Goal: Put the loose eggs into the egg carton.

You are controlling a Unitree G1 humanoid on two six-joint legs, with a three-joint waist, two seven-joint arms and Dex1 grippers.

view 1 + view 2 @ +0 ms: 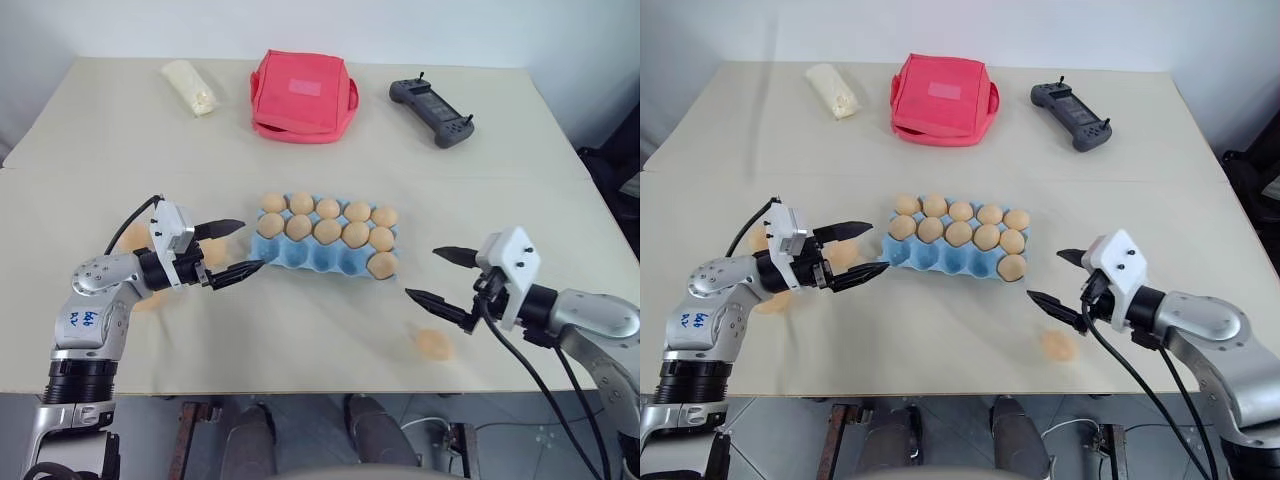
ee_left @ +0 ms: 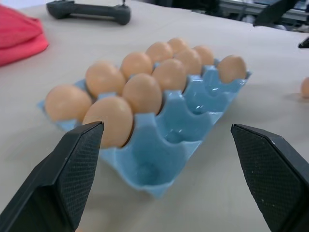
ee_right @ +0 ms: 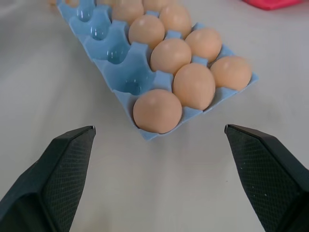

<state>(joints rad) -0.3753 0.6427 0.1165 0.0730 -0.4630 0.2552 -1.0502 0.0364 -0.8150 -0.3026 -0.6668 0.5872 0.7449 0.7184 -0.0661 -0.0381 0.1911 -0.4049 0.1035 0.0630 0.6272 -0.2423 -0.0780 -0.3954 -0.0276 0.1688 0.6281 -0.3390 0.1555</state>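
Currently the egg carton (image 1: 325, 248) is sitting mid-table on the cream table (image 1: 300, 330), long side running across the robot's front. Eleven eggs are sitting in it: the far row and middle row are both showing five, and the near row is holding one egg (image 1: 381, 265) in its right-end cup; the other four near cups are showing bare blue. One loose egg (image 1: 434, 344) is lying on the table near the front edge, right of the carton and well apart from it, just below the right gripper. More loose eggs (image 1: 134, 238) are lying on the table left of the carton, partly hidden behind the left arm, so I can't count them; one (image 1: 844, 254) is peeking between the left fingers in the right eye view. Left gripper (image 1: 232, 250) is hovering just off the carton's left end, pointing at it, fingers (image 2: 72, 164) spread wide and gripping nothing. Right gripper (image 1: 440, 278) is hovering right of the carton, clear of it, angled slightly down toward it, fingers (image 3: 63, 164) also spread wide with nothing between them. At the far side a red fabric pouch (image 1: 303, 97), a pale lumpy packet (image 1: 192, 87) to its left and a dark handheld controller (image 1: 431, 110) to its right are lying well apart from the carton.
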